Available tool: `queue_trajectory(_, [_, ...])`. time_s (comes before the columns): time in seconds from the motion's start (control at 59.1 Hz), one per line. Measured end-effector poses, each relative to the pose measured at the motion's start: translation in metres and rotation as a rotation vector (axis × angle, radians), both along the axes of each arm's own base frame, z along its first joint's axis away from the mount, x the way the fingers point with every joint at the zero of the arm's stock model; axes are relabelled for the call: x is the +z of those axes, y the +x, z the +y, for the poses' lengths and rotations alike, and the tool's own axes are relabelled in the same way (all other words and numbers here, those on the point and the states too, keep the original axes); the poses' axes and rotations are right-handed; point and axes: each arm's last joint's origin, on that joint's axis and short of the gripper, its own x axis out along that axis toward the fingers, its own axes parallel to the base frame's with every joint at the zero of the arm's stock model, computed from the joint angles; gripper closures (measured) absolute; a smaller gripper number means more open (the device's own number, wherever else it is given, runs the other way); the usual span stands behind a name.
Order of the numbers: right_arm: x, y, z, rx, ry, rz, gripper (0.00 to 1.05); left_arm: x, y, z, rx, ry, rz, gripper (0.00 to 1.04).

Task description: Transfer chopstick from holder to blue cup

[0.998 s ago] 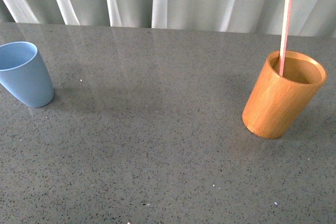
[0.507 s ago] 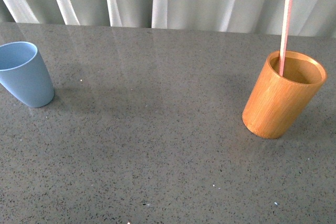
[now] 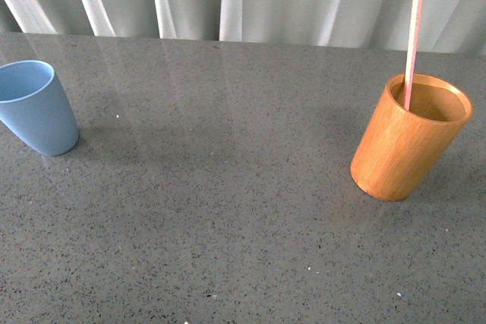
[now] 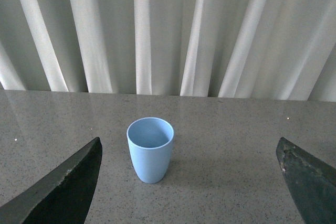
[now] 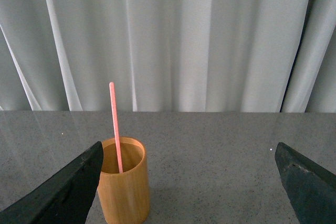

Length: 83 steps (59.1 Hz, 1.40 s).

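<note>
One chopstick (image 5: 115,127) in holder (image 5: 124,195), fwd of right tool (image 5: 188,148), jaws wide.

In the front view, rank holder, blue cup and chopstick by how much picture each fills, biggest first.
Largest: holder
Next: blue cup, slightly cut by the frame edge
Smallest: chopstick, long but very thin

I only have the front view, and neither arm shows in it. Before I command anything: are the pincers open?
Observer: Yes. The left wrist view shows the left pincer spread wide, holding nothing.
Operator: What does it face?
Observer: The blue cup, which stands upright and empty, well clear of the pincer.
Operator: And the right one?
Observer: The right pincer is open too. It faces the holder, with the chopstick standing in it, untouched.
</note>
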Motion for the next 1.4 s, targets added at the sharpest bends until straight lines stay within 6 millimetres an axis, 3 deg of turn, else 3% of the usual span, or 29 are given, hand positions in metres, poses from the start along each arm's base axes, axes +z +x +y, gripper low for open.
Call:
queue_trajectory(0.254, [0.0, 0.0, 0.0, 0.0, 0.0, 0.0, 0.1, 0.0, 0.0, 0.0, 0.012, -0.012, 0.013, 0.07])
queue_trajectory(0.338, [0.0, 0.0, 0.0, 0.0, 0.0, 0.0, 0.1, -0.005, 0.002, 0.003, 0.187, -0.143, 0.239, 0.07])
queue_trajectory(0.423, [0.0, 0.0, 0.0, 0.0, 0.0, 0.0, 0.1, -0.012, 0.007, 0.01, 0.244, -0.276, 0.333, 0.07])
queue_trajectory(0.491, [0.0, 0.0, 0.0, 0.0, 0.0, 0.0, 0.1, -0.003, 0.014, 0.014, 0.223, -0.361, 0.35, 0.07])
queue_trajectory(0.592, [0.0, 0.0, 0.0, 0.0, 0.0, 0.0, 0.1, 0.024, 0.047, 0.023, 0.171, -0.381, 0.44, 0.07])
queue_trajectory(0.71, [0.0, 0.0, 0.0, 0.0, 0.0, 0.0, 0.1, 0.033, 0.085, 0.025, 0.093, -0.351, 0.641, 0.07])
queue_trajectory(0.88, [0.0, 0.0, 0.0, 0.0, 0.0, 0.0, 0.1, 0.028, 0.132, 0.021, -0.004, -0.291, 0.796, 0.07])
queue_trajectory(1.116, [0.0, 0.0, 0.0, 0.0, 0.0, 0.0, 0.1, 0.021, 0.184, 0.01, -0.041, -0.21, 0.842, 0.07])
queue_trajectory(1.404, [0.0, 0.0, 0.0, 0.0, 0.0, 0.0, 0.1, 0.002, 0.22, 0.022, 0.036, -0.159, 0.884, 0.07])
